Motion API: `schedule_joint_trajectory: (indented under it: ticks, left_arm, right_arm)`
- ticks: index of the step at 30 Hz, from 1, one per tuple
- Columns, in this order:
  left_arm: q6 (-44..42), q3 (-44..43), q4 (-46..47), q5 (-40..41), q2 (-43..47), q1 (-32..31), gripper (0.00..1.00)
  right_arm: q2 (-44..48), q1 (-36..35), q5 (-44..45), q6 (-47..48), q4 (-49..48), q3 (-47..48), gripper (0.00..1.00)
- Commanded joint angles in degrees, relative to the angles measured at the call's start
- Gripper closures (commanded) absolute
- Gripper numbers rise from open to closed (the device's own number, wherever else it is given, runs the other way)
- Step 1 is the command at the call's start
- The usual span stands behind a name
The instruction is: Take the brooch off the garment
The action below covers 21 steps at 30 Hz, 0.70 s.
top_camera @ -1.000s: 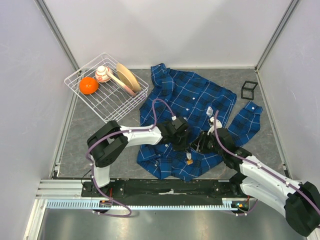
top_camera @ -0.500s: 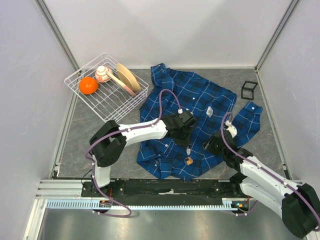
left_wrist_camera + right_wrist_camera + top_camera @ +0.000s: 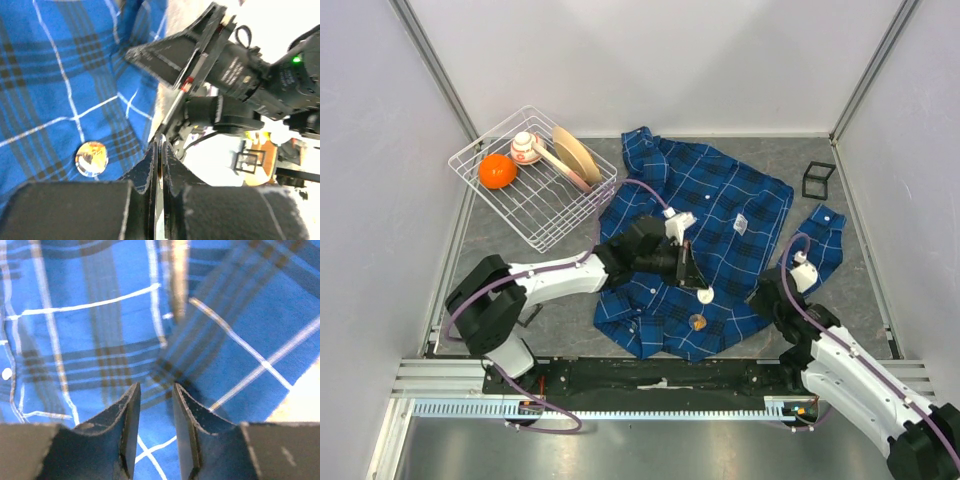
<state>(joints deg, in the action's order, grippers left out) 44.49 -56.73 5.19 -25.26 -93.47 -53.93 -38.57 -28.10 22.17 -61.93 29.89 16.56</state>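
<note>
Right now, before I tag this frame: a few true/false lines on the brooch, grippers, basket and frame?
1. The brooch is on the shirt. True.
2. The left gripper is open. False: it is shut, beside the brooch.
3. The basket holds an orange. True.
4. The right gripper holds the brooch. False: its jaws stand apart over plaid cloth, with no brooch between them.
5. The black frame lies on the shirt. False: it sits apart from it, at the far right.
</note>
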Motion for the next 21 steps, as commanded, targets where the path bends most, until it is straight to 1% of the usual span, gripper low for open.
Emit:
schedule_joint_trajectory:
  ticks: [1,2,3,4,5,7,8,9,10,11,12,13,14,15,17,18,21]
  left_arm:
    - [7.1,5.7,24.0,-13.7,4.7,4.2,0.98]
    - [10.1,6.6,27.2,-14.7,5.3,4.8,0.98]
    - [11.7,7.6,29.9,-15.6,6.6,5.9,0.98]
    - [13.2,9.3,34.7,-15.9,7.4,6.6,0.98]
    - [15.1,10.0,36.2,-15.9,8.2,7.2,0.98]
    - [15.8,12.2,39.6,-14.3,11.8,8.8,0.98]
    - [15.8,13.0,40.6,-13.3,13.2,9.3,0.98]
    - [15.7,13.8,41.3,-10.7,14.9,10.2,0.98]
    - [15.1,15.1,41.2,-9.0,17.7,10.4,0.98]
    - [14.8,15.4,40.3,-7.7,19.2,10.7,0.98]
    - [14.2,15.7,40.1,-5.3,20.5,11.0,0.98]
    - [13.2,16.2,40.2,-4.1,21.7,11.1,0.98]
    - [12.6,16.3,39.0,-2.8,24.4,11.1,0.98]
    - [12.0,16.2,37.8,-0.2,25.4,11.1,0.98]
    - [11.1,16.2,35.9,2.0,28.2,11.1,0.98]
    - [11.0,16.4,35.5,3.8,29.0,11.1,0.98]
    - [10.1,16.7,33.7,6.8,31.7,11.1,0.98]
  right_arm:
    - [2.7,0.1,-10.4,18.6,-7.3,5.6,0.59]
    - [3.1,0.1,-14.5,21.7,-8.5,7.9,0.56]
    - [4.0,0.1,-15.1,23.7,-9.1,9.1,0.54]
    - [4.5,0.2,-15.7,26.3,-9.4,10.2,0.45]
    - [5.0,0.1,-16.9,27.8,-10.2,11.7,0.32]
    - [5.1,0.2,-26.2,30.7,-15.1,12.8,0.26]
    - [4.6,0.2,-30.3,31.5,-17.3,13.2,0.26]
    - [3.7,0.1,-36.5,31.3,-22.1,13.2,0.26]
    - [3.2,0.1,-39.8,30.7,-25.0,13.2,0.25]
    - [2.9,0.1,-42.3,29.3,-28.0,12.5,0.25]
    - [2.2,0.2,-44.2,28.5,-33.4,12.4,0.24]
    - [1.8,0.1,-47.6,27.7,-36.1,12.2,0.24]
    - [1.7,0.1,-49.1,25.6,-39.0,11.4,0.24]
    - [1.7,0.1,-50.6,24.2,-45.4,10.8,0.23]
    - [1.0,0.1,-55.1,21.1,-52.8,8.9,0.23]
    - [0.8,0.0,-56.3,18.3,-59.1,8.7,0.23]
    - [-0.8,-0.6,-58.1,16.4,-65.5,8.8,0.22]
